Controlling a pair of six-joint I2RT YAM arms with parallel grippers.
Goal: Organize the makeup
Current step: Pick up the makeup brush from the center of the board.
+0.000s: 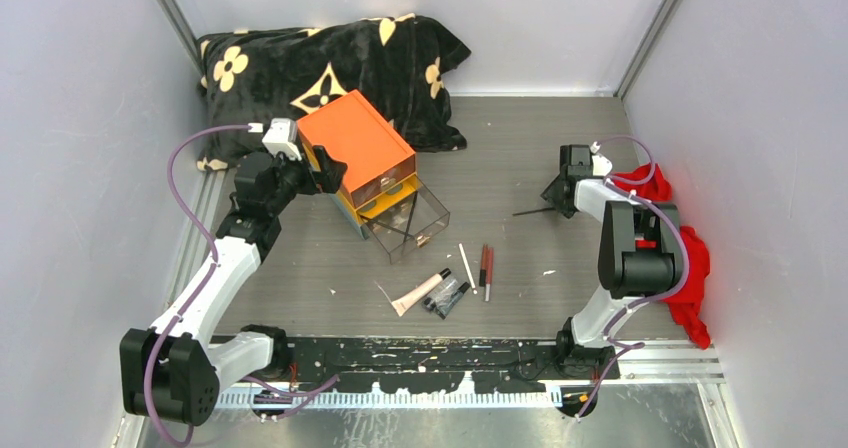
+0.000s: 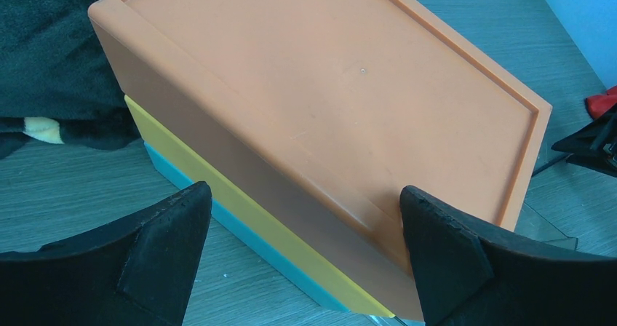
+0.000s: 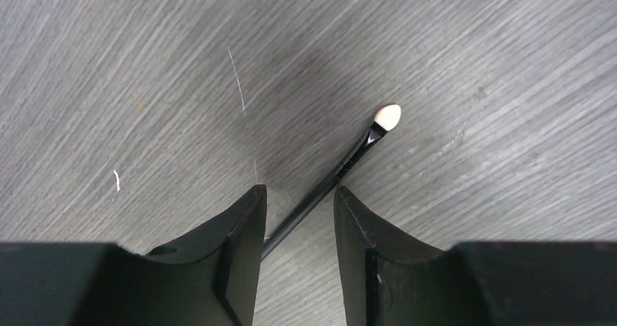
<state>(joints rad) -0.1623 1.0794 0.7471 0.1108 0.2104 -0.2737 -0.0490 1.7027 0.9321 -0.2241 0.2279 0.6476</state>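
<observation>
The makeup lies loose on the table in the top view: a pinkish tube (image 1: 420, 291), a black tube (image 1: 447, 296), a white pencil (image 1: 467, 268) and two red pencils (image 1: 486, 268). A thin black applicator (image 3: 342, 167) with a beige tip also shows in the top view (image 1: 530, 210). My right gripper (image 3: 300, 195) is open, with the applicator's handle running between its fingers and not clamped. My left gripper (image 2: 305, 217) is open wide and straddles the near corner of the orange box (image 2: 327, 100). No compacts are in view.
The orange box (image 1: 355, 148) has a clear drawer (image 1: 410, 223) pulled out toward the table's middle. A black pillow (image 1: 320, 63) with yellow flowers lies at the back left. A red cloth (image 1: 690, 268) lies by the right wall.
</observation>
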